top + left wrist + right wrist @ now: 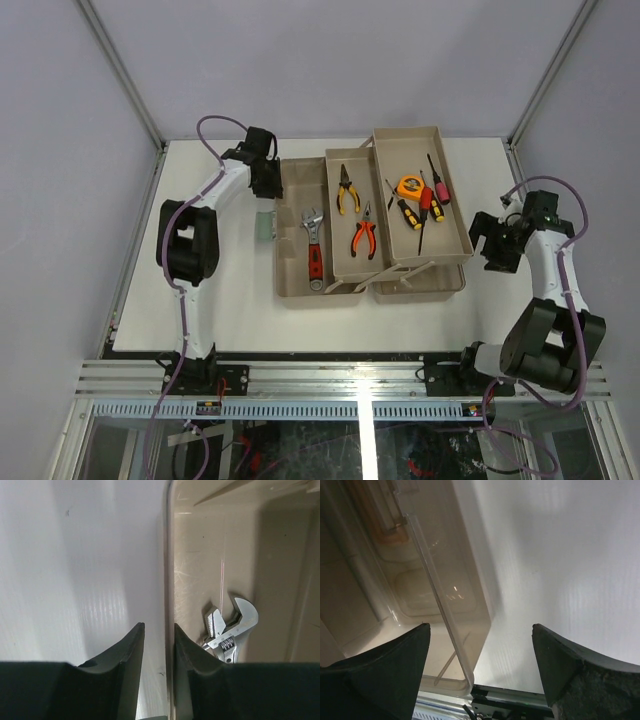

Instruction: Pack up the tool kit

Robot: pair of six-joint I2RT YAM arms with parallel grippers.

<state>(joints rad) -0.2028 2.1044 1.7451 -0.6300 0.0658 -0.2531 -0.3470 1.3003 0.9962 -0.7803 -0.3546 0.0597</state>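
Note:
The beige toolbox [292, 285] stands open with its two trays spread. A red-handled wrench [313, 250] lies in the base; its steel head shows in the left wrist view [231, 627]. Yellow pliers [347, 190] and orange pliers [363, 236] lie in the middle tray. A tape measure [408, 186] and several screwdrivers [425, 208] lie in the right tray [455, 200]. My left gripper [266, 186] [159, 626] is narrowly open, astride the box's left wall [170, 555], one finger inside. My right gripper [480, 242] [480, 627] is wide open and empty, just right of the box's corner [475, 630].
A green latch [263, 225] sits on the outside of the box's left wall. White table [230, 300] lies left of, right of and in front of the box. Frame posts stand at the back corners, and a metal rail [350, 385] runs along the near edge.

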